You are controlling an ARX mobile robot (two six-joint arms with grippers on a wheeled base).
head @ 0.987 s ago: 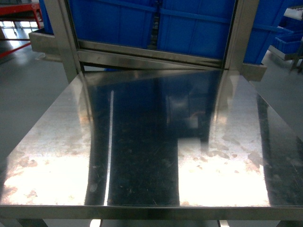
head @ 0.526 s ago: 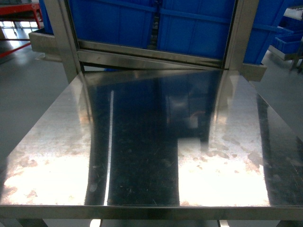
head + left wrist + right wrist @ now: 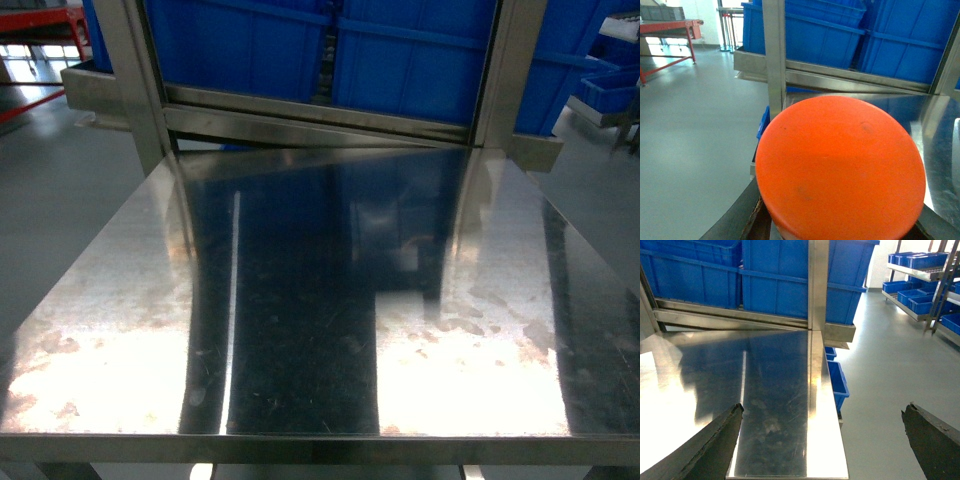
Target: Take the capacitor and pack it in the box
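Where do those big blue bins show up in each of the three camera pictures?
Head: blue bins along the top, behind the steel table.
Left wrist: upper right, above an orange disc.
Right wrist: upper left.
Shared landmark: the table's upright steel post.

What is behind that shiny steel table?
Behind the shiny stainless steel table stand large blue plastic bins on a steel-framed rack. What the bins hold is hidden by their walls.
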